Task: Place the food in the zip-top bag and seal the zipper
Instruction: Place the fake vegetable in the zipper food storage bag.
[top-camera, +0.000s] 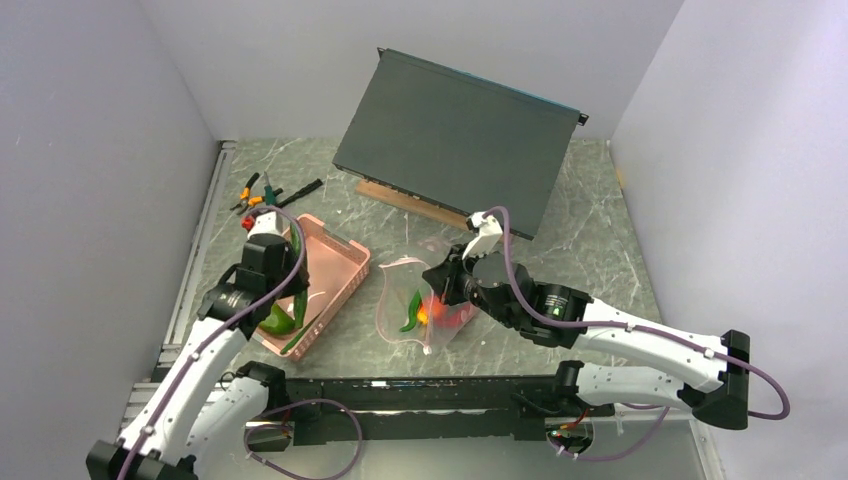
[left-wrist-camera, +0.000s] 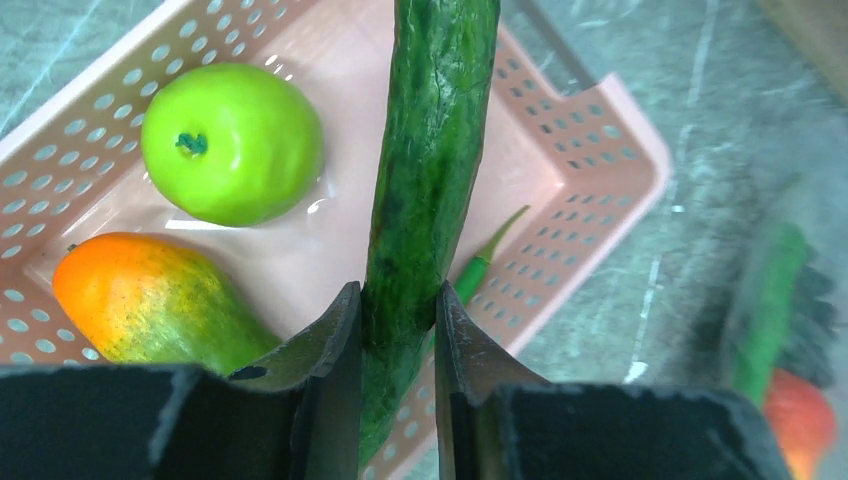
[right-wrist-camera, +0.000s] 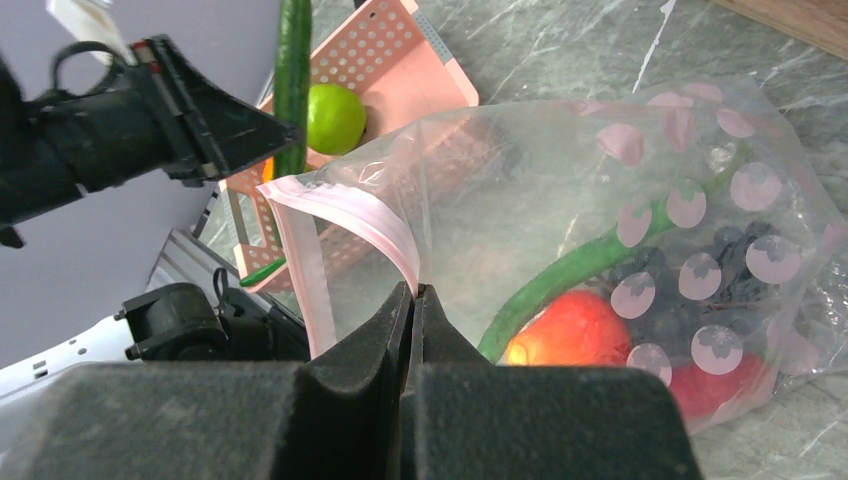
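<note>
My left gripper (left-wrist-camera: 398, 300) is shut on a long dark green toy vegetable (left-wrist-camera: 430, 150) and holds it over the pink basket (left-wrist-camera: 600, 150). In the basket lie a bright green apple (left-wrist-camera: 232, 143), an orange-green mango (left-wrist-camera: 150, 300) and a small green chili (left-wrist-camera: 485, 255). My right gripper (right-wrist-camera: 412, 292) is shut on the pale-pink zipper strip (right-wrist-camera: 350, 215) of the clear bag (right-wrist-camera: 560, 170), holding its mouth up and open toward the basket. Inside the bag are a long green pepper (right-wrist-camera: 590, 255) and red-orange pieces (right-wrist-camera: 580, 330). In the top view the bag (top-camera: 410, 300) lies right of the basket (top-camera: 335, 260).
Orange-handled pliers (top-camera: 250, 190) lie at the back left. A large dark panel (top-camera: 450, 140) leans on a wooden strip (top-camera: 410, 203) behind the bag. Grey walls close in both sides. A metal rail (top-camera: 195, 260) runs along the table's left edge.
</note>
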